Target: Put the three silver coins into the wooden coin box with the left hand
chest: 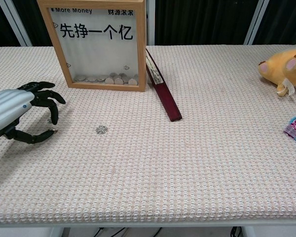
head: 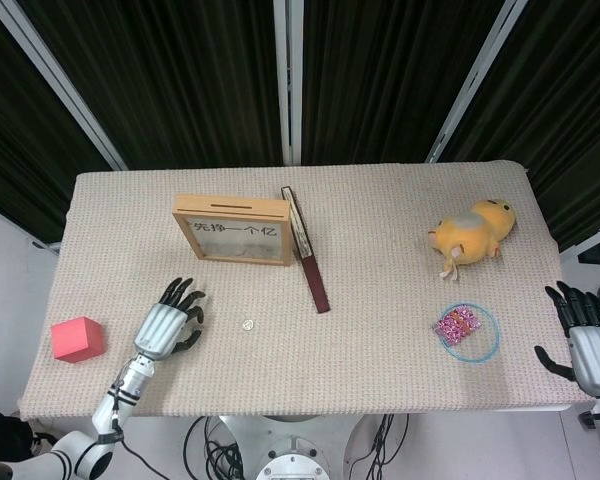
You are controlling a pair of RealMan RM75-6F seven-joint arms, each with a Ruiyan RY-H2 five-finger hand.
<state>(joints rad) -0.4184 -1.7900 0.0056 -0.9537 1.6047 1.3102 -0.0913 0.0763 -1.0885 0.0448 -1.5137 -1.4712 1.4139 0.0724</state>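
Black curtains with pale vertical rails hang behind a counter (head: 380, 230) covered in beige woven cloth. At its near left corner the robot's left hand (head: 168, 325) hovers palm down just over the cloth, its dark fingers (chest: 45, 97) spread and curved like a claw around a small gap, with nothing visibly in their grasp. One silver coin (chest: 101, 129) lies flat on the cloth a short way to the right of those fingers, apart from them. Something small and pale sits under the fingertips in the chest view, too small to tell what it is. Beyond the fingers and slightly to their right stands the wooden coin box (chest: 95, 44), upright, its clear front printed with "More Money" and large Chinese characters, a row of coins lying along its floor and a slot in its top edge. A dark red, flat rod-like object (chest: 163, 94) lies with its far end at the box's right side and angles toward the near edge. To the left of the hand, a red cube (head: 77, 338) rests near the counter's left edge. Far across, the right hand (head: 590, 340) hangs off the counter's right edge, fingers parted and holding nothing. Near it lie a blue ring around a pink packet (head: 465, 329) and, further back, a yellow plush toy (head: 473, 231).
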